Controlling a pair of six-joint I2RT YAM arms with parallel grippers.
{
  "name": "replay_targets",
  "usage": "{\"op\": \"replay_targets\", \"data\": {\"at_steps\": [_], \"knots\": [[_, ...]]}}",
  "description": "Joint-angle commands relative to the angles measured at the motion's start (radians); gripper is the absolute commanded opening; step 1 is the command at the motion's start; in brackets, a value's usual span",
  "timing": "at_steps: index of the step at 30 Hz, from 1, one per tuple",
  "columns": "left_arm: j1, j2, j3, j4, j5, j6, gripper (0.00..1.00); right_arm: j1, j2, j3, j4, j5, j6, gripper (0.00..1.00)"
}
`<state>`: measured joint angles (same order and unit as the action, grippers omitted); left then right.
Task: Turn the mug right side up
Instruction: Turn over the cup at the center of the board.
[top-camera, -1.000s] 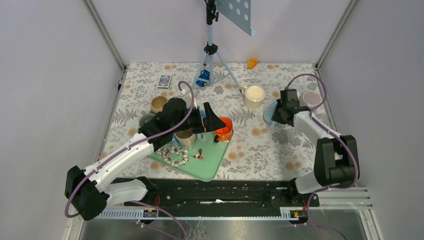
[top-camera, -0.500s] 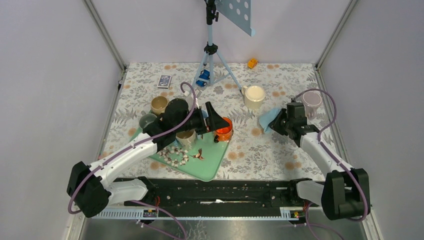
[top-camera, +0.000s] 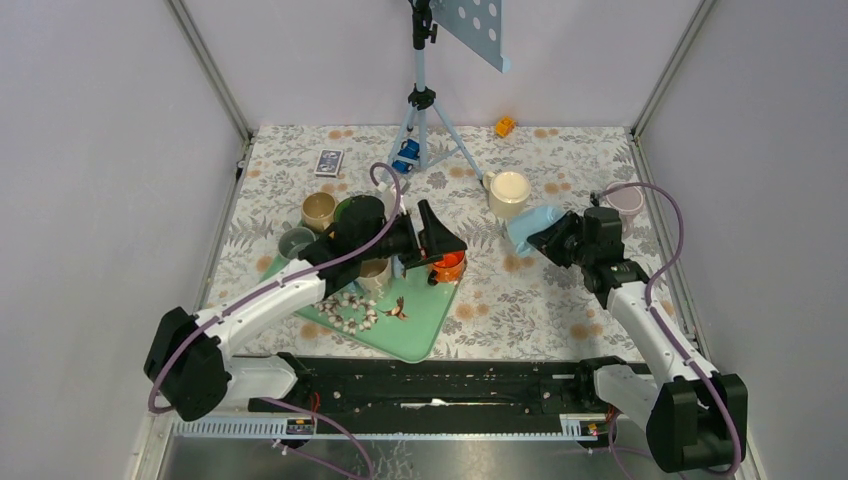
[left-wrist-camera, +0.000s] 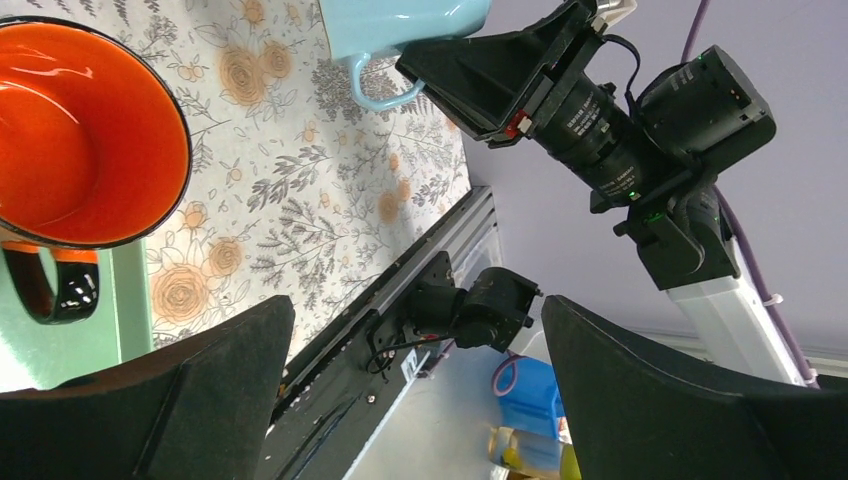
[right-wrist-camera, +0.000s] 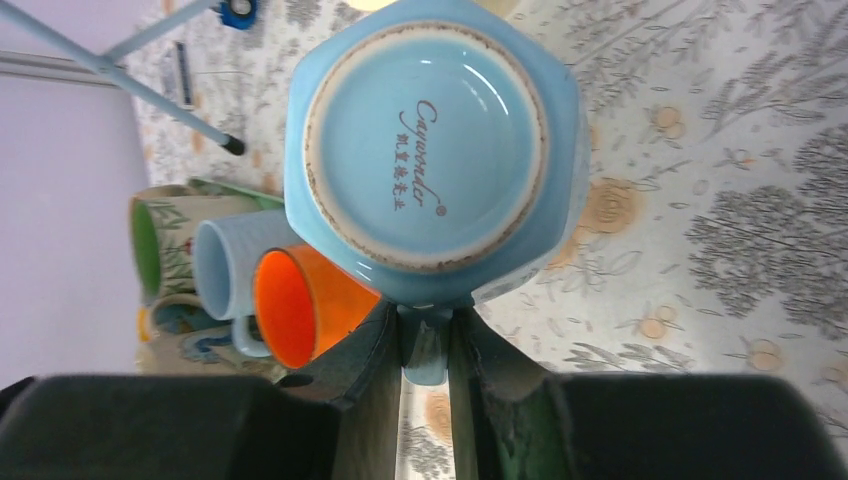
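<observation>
We see the light blue mug (right-wrist-camera: 430, 150) pinched by its handle in the right fingers (top-camera: 553, 238), which are nearly closed around that loop. The mug lies tipped on its side over the right half of the desk (top-camera: 560, 300), just on the near side of a cream mug (top-camera: 509, 192) that stands upside down and shows a pale, flat-looking base. The blue mug's base faces the right wrist camera: a glazed disc with a dark printed mark, ringed by a rough unglazed foot, and the body around it is faceted rather than round. We cannot tell whether it touches the desk. The left fingers (top-camera: 440, 238) are spread wide and hold nothing, above an orange mug (left-wrist-camera: 80, 130) with a glossy orange inside, a dark rim and a black handle. It sits at the far right corner of a mint green tray (top-camera: 425, 325). Beside it in the right wrist view stands a ribbed pale blue mug (right-wrist-camera: 225, 265). The tray also carries a beige mug (top-camera: 372, 278), a cluster of small white balls (top-camera: 348, 310) and a small dark reddish thing (top-camera: 398, 308). A pale pink cup (top-camera: 626, 198) stands near the desk's right edge. The desk is covered in a leaf-and-flower print.
</observation>
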<state>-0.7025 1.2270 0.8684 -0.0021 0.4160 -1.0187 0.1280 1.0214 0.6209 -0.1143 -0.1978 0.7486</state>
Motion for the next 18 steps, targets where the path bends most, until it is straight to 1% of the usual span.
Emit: {"op": "replay_targets", "data": {"at_steps": [1,7,10,14,18], "knots": [[0.001,0.032,0.003,0.127,0.059,-0.057,0.99,0.0,-0.044,0.018,0.212,-0.11,0.101,0.0],[0.001,0.081,-0.001,0.224,0.099,-0.135,0.99,0.046,-0.027,0.03,0.323,-0.151,0.196,0.0],[0.002,0.101,0.014,0.229,0.104,-0.137,0.98,0.076,-0.003,0.053,0.35,-0.151,0.216,0.0],[0.001,0.117,-0.004,0.304,0.124,-0.2,0.98,0.112,0.022,0.043,0.475,-0.16,0.291,0.0],[0.002,0.142,-0.01,0.349,0.124,-0.257,0.94,0.158,0.048,0.039,0.58,-0.144,0.348,0.0]]}}
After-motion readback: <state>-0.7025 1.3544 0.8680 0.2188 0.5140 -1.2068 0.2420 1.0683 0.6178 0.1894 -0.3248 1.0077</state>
